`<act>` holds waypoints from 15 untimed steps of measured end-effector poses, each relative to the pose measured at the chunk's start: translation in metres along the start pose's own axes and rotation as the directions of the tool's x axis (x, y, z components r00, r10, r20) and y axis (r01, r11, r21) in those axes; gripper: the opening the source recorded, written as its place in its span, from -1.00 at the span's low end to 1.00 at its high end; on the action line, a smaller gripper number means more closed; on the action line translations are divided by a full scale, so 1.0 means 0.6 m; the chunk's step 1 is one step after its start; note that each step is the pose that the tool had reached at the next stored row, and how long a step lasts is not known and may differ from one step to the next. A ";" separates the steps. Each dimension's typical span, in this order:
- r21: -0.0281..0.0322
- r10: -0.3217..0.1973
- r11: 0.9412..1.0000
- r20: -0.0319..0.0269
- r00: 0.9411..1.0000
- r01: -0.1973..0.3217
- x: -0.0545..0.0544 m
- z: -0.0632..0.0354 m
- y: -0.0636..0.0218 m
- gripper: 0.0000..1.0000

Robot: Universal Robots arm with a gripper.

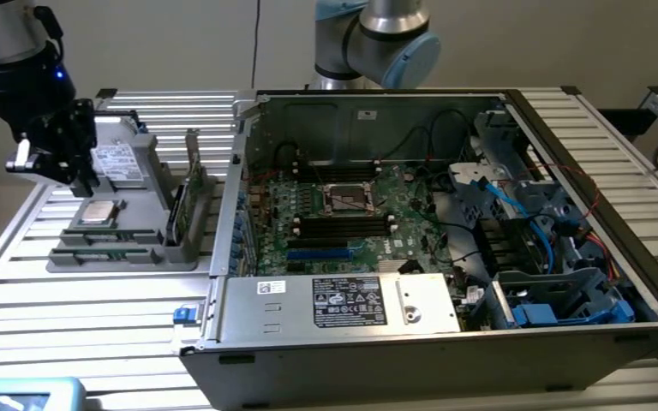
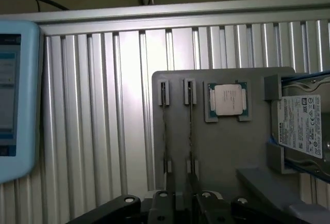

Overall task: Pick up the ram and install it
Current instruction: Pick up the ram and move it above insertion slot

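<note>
Two rams stand on edge in narrow slots of a grey holder (image 2: 221, 146), seen as thin dark lines: one ram (image 2: 190, 131) and a second ram (image 2: 164, 131) beside it. In the exterior view these sticks (image 1: 89, 254) sit at the holder's near end. My gripper (image 2: 184, 206) hovers above the holder (image 1: 134, 248), with a gap between its black fingers (image 2: 162, 203) and nothing held. In the exterior view the gripper (image 1: 66, 175) hangs over the holder's left side, in front of the drive. The open computer case (image 1: 421, 334) with the motherboard (image 1: 341, 214) lies to the exterior view's right.
The holder also carries a processor chip (image 2: 227, 100), a hard drive (image 2: 301, 126) and a tall upright green card (image 1: 195, 171). Black memory slots (image 1: 341, 224) and a blue slot (image 1: 318, 253) lie on the motherboard. A light-blue device (image 2: 15, 90) lies off the holder's near end.
</note>
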State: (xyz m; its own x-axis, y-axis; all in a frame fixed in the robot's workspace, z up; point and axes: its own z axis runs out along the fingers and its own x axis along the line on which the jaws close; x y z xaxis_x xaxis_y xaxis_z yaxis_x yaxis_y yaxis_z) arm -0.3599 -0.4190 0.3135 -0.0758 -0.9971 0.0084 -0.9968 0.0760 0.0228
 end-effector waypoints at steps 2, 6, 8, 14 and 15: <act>0.000 0.000 1.000 0.000 1.000 0.000 0.000 0.002 0.001 -0.40; 0.000 0.000 1.000 0.000 1.000 0.000 0.000 0.015 0.006 -0.27; 0.000 0.000 1.000 0.000 1.000 0.000 0.001 0.021 0.006 -0.27; 0.000 0.000 1.000 0.000 1.000 0.000 0.004 0.039 0.006 -0.27; 0.000 0.000 1.000 0.000 1.000 0.000 0.006 0.042 0.006 -0.27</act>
State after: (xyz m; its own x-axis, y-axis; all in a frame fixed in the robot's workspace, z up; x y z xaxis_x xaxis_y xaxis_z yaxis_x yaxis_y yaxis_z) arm -0.3644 -0.4223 0.2884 -0.0755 -0.9971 0.0085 -0.9969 0.0757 0.0229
